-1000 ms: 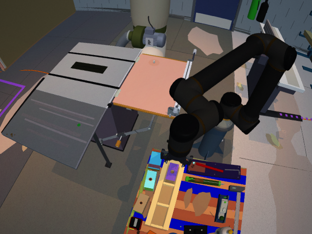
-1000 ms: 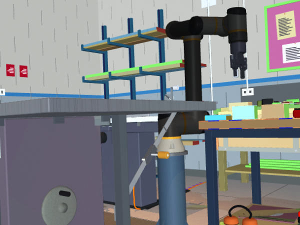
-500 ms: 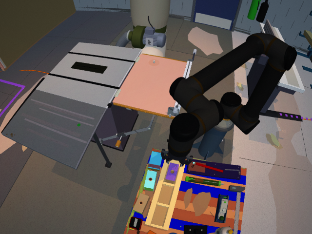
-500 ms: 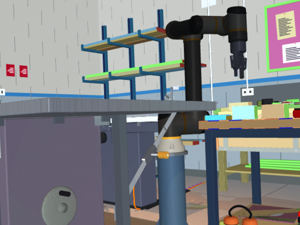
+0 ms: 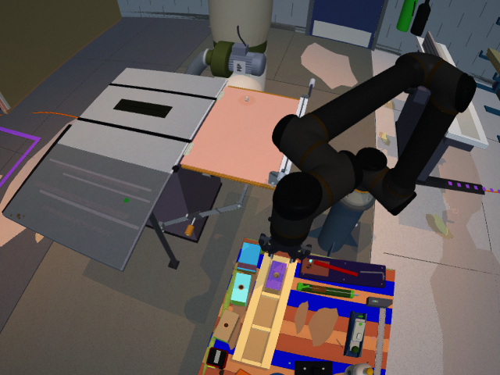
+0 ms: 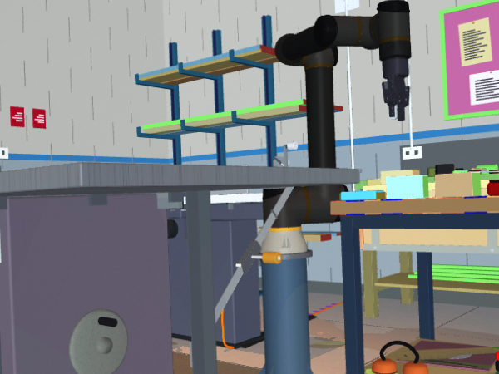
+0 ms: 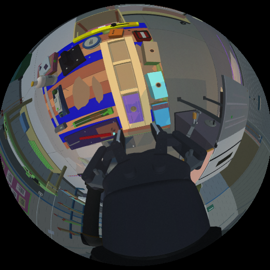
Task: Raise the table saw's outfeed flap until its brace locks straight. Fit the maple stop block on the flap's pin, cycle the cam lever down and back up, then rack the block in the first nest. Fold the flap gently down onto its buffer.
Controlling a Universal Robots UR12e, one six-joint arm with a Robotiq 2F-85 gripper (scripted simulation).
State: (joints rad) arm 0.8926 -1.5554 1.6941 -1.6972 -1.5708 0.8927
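Observation:
The salmon outfeed flap [image 5: 241,135] lies level with the grey saw table [image 5: 133,121], its pin [image 5: 246,98] standing bare near the far edge and its brace [image 5: 210,213] running down beneath it. The cam lever [image 5: 311,86] stands upright at the flap's near right corner. A purple block [image 5: 276,275] with a centre hole sits in the rack's [image 5: 264,311] nest nearest the robot. A tan block [image 5: 227,324], a cyan block [image 5: 241,288] and a blue block [image 5: 248,255] lie left of the rack. My gripper [image 6: 397,109] hangs high above the bench, over the rack's near end, open and empty.
The workbench [image 5: 307,311] carries a red-handled tool [image 5: 335,268], a green screwdriver [image 5: 325,290] and other small items right of the rack. The arm's blue pedestal [image 6: 285,299] stands between saw and bench. A dust collector [image 5: 238,44] rises behind the saw.

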